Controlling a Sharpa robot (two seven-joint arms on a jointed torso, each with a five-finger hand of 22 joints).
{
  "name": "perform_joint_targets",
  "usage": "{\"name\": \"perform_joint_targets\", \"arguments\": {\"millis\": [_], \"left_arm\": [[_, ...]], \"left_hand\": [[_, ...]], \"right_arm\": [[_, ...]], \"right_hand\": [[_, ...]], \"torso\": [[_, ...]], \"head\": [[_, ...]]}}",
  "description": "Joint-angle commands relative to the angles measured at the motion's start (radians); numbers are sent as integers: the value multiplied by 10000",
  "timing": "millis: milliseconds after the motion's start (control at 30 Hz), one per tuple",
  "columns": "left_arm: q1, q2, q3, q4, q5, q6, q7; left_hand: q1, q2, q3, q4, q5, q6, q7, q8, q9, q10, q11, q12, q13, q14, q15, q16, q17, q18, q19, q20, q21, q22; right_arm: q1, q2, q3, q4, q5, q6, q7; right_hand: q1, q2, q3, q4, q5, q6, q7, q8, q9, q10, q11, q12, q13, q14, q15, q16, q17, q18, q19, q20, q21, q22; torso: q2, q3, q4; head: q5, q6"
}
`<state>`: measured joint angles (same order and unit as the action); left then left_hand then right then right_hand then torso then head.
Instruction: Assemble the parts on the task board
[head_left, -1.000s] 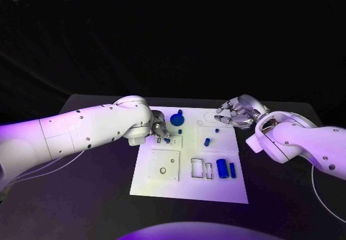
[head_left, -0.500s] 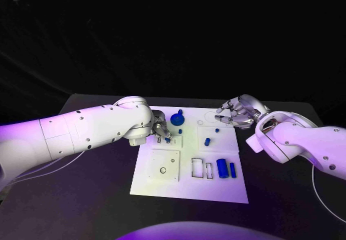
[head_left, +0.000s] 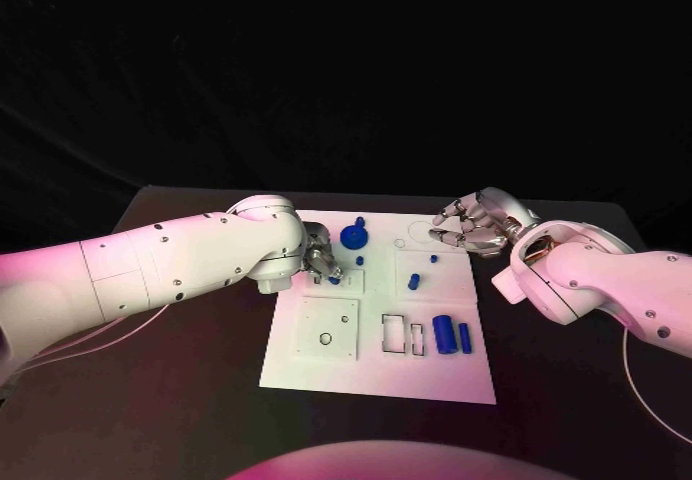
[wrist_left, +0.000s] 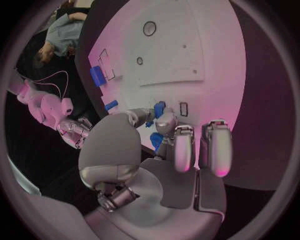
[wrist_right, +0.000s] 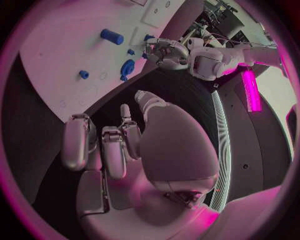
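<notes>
The white task board (head_left: 378, 362) lies in the middle of the black table. My left hand (head_left: 320, 262) is low over its far left part. In the left wrist view the thumb and a finger pinch a small blue part (wrist_left: 159, 108) beside a narrow slot (wrist_left: 183, 108). My right hand (head_left: 473, 228) hovers at the board's far right corner, fingers curled in and holding nothing. A round blue part (head_left: 355, 238) stands near the far edge. A blue cylinder (head_left: 444, 335) and a thin blue bar (head_left: 464, 340) lie at the right.
Small blue pegs (head_left: 414, 283) (head_left: 433, 261) (head_left: 359, 262) stand on the board between the hands. Empty rectangular slots (head_left: 394, 335) and a square plate with holes (head_left: 330, 330) take up the near half. Black table (head_left: 173, 400) surrounds the board.
</notes>
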<state>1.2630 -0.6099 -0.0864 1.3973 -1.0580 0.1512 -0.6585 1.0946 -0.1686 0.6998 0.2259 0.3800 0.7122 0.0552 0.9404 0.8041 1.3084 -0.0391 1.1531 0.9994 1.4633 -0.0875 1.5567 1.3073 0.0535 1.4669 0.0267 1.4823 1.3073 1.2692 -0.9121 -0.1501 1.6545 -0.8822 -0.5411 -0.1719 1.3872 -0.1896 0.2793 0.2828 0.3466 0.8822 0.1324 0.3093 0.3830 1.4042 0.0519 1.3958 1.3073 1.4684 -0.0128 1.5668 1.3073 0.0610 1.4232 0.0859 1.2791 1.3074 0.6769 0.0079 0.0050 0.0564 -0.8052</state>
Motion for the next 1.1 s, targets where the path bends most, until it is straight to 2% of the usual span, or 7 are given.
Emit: {"name": "perform_joint_targets", "arguments": {"millis": [33,633,667,767,900,1000,1100], "left_arm": [[-16,6,-2,37,-219,214,19],[-29,40,-1,58,-67,228,59],[-29,44,0,52,-38,223,56],[-29,60,0,11,53,212,39],[-29,97,0,-80,149,245,9],[-29,143,-1,-165,215,299,-12],[-33,181,-1,-233,250,339,-26]], "left_hand": [[9,129,1796,-1729,57,310,-215,46,366,50,-2,58,-6,1047,-61,47,2513,-195,242,-74,37,1388],[-85,101,1808,-1739,153,331,-218,77,382,44,1,28,-57,1042,-62,32,2493,-196,244,-77,40,1400],[-159,107,1788,-1698,116,325,-220,77,382,41,3,15,-76,1041,-59,28,2488,-197,243,-75,40,1402],[-470,154,1619,-1498,-399,331,-268,77,376,47,-23,-2,-116,1039,-73,23,2481,-195,238,-80,32,1410],[-913,80,1275,-1165,-716,371,-316,16,314,24,-65,13,-120,1040,-107,26,2485,-195,237,-107,23,1422],[-1243,2,811,-848,-792,465,-334,-18,259,0,-84,29,-124,1038,-125,20,2477,-195,237,-126,13,1430],[-1354,-16,596,-701,-805,496,-334,-38,234,-13,-87,35,-126,1040,-129,25,2483,-194,237,-135,7,1433]], "right_arm": [[-12,6,0,4,-105,155,8],[-24,12,0,3,-105,174,-5],[-24,14,0,3,-105,175,-4],[-24,14,0,2,-105,177,-3],[-24,12,0,-1,-104,176,-1],[-24,10,0,1,-102,177,0],[-24,6,0,4,-101,178,-1]], "right_hand": [[-25,-64,55,-24,30,-70,3,68,12,-71,-12,-59,378,953,-62,-56,2353,149,-74,15,-66,513],[-56,-90,113,-11,47,-84,-2,96,59,-85,-16,-74,358,950,-64,-62,2339,155,-85,13,-98,499],[-56,-90,113,-11,47,-84,-2,96,59,-85,-16,-74,358,950,-64,-62,2339,155,-85,13,-98,499],[-56,-90,113,-11,47,-84,-2,96,59,-85,-16,-74,358,950,-64,-62,2339,155,-85,13,-98,499],[-66,-100,126,-8,46,-94,-1,99,69,-108,-16,-97,329,948,-65,-65,2332,159,-93,13,-118,487],[-66,-100,126,-8,46,-94,-1,99,69,-108,-16,-97,329,948,-65,-65,2332,159,-93,13,-118,487],[-69,-104,129,-7,45,-98,0,99,72,-139,-15,-130,288,939,-65,-78,2294,173,-122,13,-176,447]], "torso": [[-9,1,6],[-8,8,9],[-9,10,3],[-11,12,-5],[-6,15,0],[-7,12,0],[-1,10,-5]], "head": [[-3,-18],[2,-7],[3,-11],[12,-19],[-3,-13],[-5,-9],[-9,-5]]}}
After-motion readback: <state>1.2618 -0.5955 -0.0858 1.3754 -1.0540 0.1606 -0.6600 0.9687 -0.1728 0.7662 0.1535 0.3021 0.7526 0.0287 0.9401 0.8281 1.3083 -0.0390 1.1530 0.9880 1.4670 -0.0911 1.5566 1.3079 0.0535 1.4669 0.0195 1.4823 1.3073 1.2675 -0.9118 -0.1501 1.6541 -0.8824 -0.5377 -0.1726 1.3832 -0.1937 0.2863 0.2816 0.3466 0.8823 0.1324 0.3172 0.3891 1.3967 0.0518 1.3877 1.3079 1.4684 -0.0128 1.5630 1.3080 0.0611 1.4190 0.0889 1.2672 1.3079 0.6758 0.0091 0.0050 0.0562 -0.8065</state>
